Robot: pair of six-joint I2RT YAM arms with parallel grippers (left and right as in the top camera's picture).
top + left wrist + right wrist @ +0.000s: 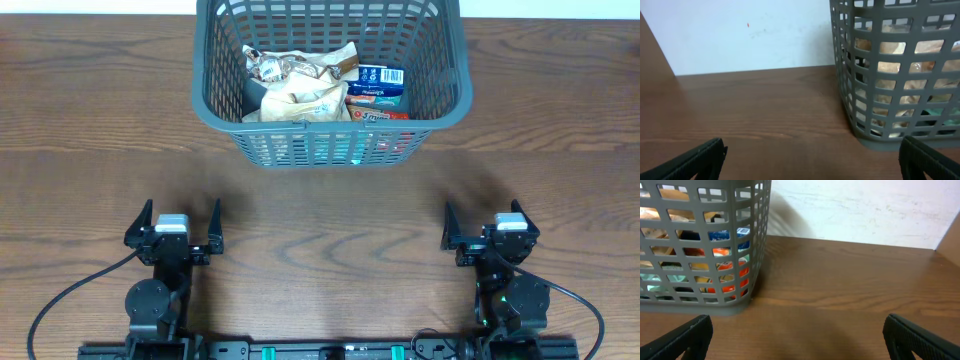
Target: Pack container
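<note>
The dark grey lattice container (452, 90) stands at the far middle of the table. It holds crinkled snack bags (300, 85) and blue and red packets (380, 95). It also shows in the left wrist view (875, 131) and in the right wrist view (700, 306), with the packets visible through the slots. My left gripper (173, 227) is open and empty near the front left, well short of the container; its view shows bare table between the fingers (810, 162). My right gripper (490, 227) is open and empty near the front right (797, 340).
The brown wooden table (320, 200) stretches between the container and both arms. A white wall (740, 35) stands behind the table. Black cables (60, 300) run from the arm bases at the front edge.
</note>
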